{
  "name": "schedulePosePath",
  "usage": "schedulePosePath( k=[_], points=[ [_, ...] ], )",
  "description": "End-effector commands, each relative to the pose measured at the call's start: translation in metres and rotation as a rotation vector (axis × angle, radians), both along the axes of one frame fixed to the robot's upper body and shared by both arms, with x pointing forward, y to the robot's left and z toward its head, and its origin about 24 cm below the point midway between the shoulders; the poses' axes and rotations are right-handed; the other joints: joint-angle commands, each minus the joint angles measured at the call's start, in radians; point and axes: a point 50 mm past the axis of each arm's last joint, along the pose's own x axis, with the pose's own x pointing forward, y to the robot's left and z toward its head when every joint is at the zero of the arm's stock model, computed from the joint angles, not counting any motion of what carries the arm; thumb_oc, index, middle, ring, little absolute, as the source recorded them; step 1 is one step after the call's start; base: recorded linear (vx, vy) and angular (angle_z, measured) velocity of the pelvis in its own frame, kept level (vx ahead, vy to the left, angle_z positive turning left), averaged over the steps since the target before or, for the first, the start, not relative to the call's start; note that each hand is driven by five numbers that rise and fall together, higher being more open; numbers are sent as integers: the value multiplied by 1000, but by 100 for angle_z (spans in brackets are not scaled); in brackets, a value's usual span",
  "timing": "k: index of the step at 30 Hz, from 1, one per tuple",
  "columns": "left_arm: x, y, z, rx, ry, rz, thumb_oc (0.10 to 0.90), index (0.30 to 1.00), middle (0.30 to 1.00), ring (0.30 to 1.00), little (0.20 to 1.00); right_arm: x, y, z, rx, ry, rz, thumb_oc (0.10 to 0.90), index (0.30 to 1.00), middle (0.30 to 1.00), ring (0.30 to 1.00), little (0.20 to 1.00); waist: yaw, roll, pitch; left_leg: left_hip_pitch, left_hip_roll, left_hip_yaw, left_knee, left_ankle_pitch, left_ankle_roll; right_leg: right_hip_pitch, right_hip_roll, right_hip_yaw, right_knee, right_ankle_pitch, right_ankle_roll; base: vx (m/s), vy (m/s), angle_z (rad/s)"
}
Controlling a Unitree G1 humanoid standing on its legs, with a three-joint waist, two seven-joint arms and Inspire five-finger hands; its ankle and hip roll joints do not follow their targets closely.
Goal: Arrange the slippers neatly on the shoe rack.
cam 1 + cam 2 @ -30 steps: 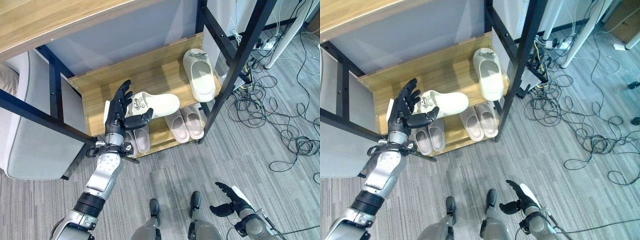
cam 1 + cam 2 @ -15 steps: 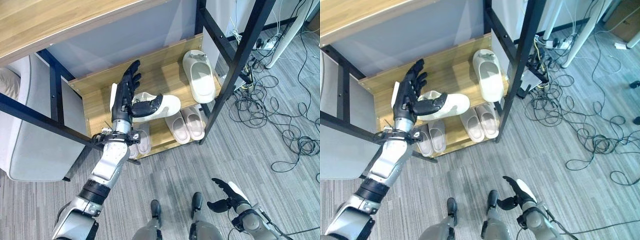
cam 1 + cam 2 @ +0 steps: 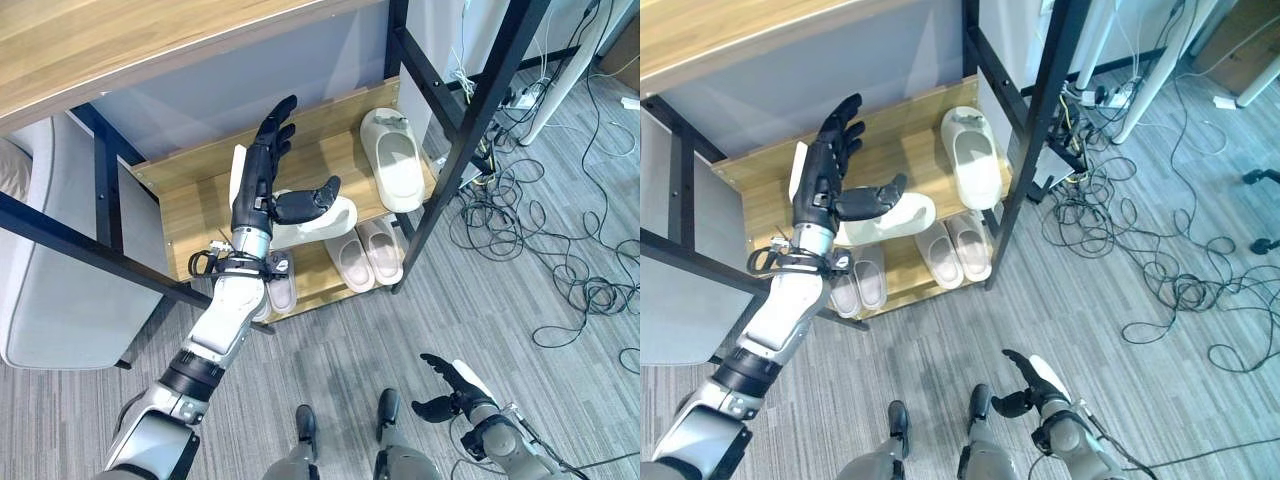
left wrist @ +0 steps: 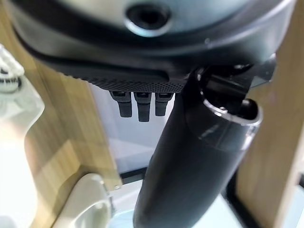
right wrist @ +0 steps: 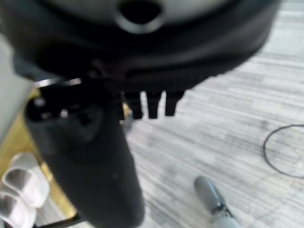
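Over the wooden upper shelf (image 3: 190,215), the left hand (image 3: 262,185) hangs with straight fingers above 1 crooked white slipper (image 3: 318,217), lifting away from it; the right hand (image 3: 447,392) idles, relaxed.

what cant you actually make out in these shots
- The white slipper lying across the upper shelf: in both eye views the left hand covers its near end, so contact cannot be judged.
- The pair on the lower shelf's left side: partly behind the left wrist in both eye views.
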Motion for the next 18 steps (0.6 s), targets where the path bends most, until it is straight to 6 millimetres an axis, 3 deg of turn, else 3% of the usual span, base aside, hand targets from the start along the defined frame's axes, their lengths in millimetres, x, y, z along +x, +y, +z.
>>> schedulePosePath(
  k=[1, 5, 10, 18],
  points=[
    [-14, 12, 37, 38, -242, 15, 800, 900, 900, 900, 900, 0, 5, 6, 49, -79, -23, 800, 900, 900, 900, 900, 34, -17, -37, -61, -5, -41, -7, 49, -43, 52, -32, -24, 6, -125, 95, 19, -30, 8],
    [-24, 24, 21, 65, -196, 44, 800, 900, 900, 900, 900, -1, 8, 4, 58, -75, -26, 800, 900, 900, 900, 900, 49, -21, -38, -50, -6, -49, -7, 48, -44, 72, -31, -33, 6, -132, 92, 13, -26, 15],
    [-42, 40, -22, 69, -23, 39, 800, 900, 900, 900, 900, -3, 8, 1, 58, -70, -43, 800, 900, 900, 900, 900, 83, -26, -39, -34, -5, -62, -7, 48, -45, 102, -29, -58, 6, -142, 88, 6, -26, 11],
    [-43, 33, -66, 96, 175, 0, 800, 900, 900, 900, 900, -4, 9, -3, 54, -57, -56, 800, 900, 900, 900, 900, 98, -34, -43, -29, -3, -84, -7, 51, -47, 122, -26, -89, 6, -150, 84, -4, -13, 17]
  ],
)
